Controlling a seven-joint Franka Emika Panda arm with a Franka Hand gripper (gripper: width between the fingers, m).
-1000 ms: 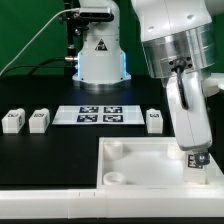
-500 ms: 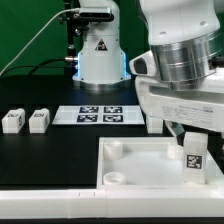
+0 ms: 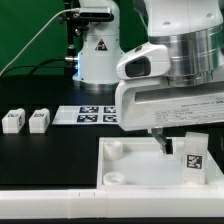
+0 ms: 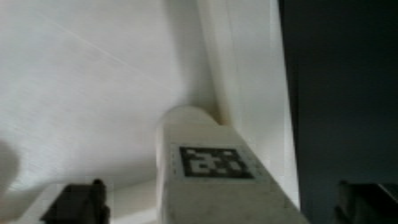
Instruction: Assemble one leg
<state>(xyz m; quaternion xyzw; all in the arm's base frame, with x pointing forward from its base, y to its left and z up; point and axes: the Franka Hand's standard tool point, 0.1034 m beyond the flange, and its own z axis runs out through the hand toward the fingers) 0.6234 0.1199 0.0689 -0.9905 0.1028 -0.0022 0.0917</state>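
Nearest, the big white square panel (image 3: 150, 165) w/ round corner sockets lies on the black tabletop (image 3: 45, 160). One leg (image 3: 192, 158) stands upright on it, near the edge on the exterior view's right, tag facing out. In the wrist view that leg (image 4: 210, 160) sits between the claw (image 4: 221, 203) fingers (image 4: 75, 203), spread wide, not touching it. Farther back: two more legs (image 3: 26, 121) and the marker board (image 3: 92, 114).

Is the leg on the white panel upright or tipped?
Upright: the leg stands on end on the white panel, tag facing out. Gripper straddles it, fingers apart.
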